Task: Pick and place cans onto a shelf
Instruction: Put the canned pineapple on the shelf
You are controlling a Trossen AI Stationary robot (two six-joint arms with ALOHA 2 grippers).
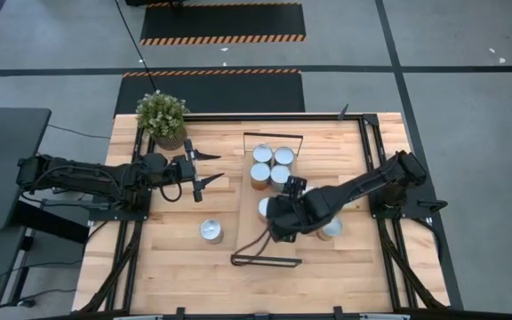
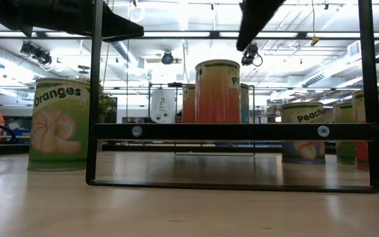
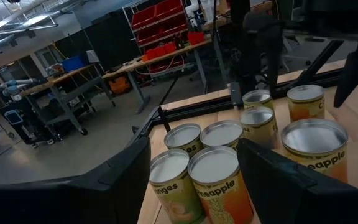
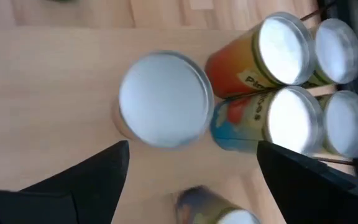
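Four cans (image 1: 271,166) stood in a tight block at the far end of the shelf (image 1: 249,222), and a fifth can (image 1: 263,207) sat on the board just beside the right pincer (image 1: 278,233), which hovered over the middle of the shelf with its jaws wide apart and nothing between them; in the right wrist view that tin (image 4: 165,99) lay directly below the fingers. By that count the job looked roughly half done. One can (image 1: 211,231) waited alone on the desk (image 1: 167,267) to the left of the shelf, another can (image 1: 330,229) peeked out from under the right arm on the other side, and any further tins were hidden by the arm. The left pincer (image 1: 204,171) hung part-way open and empty above the desk near the potted plant (image 1: 161,116), well apart from the shelf. The desk was pale wooden planking framed by black rails, standing on a grey floor marked with black mats edged in orange stripes. Beyond it the low view showed a bright workshop with ceiling lights, and the left wrist view showed benches and red storage bins (image 3: 160,31).
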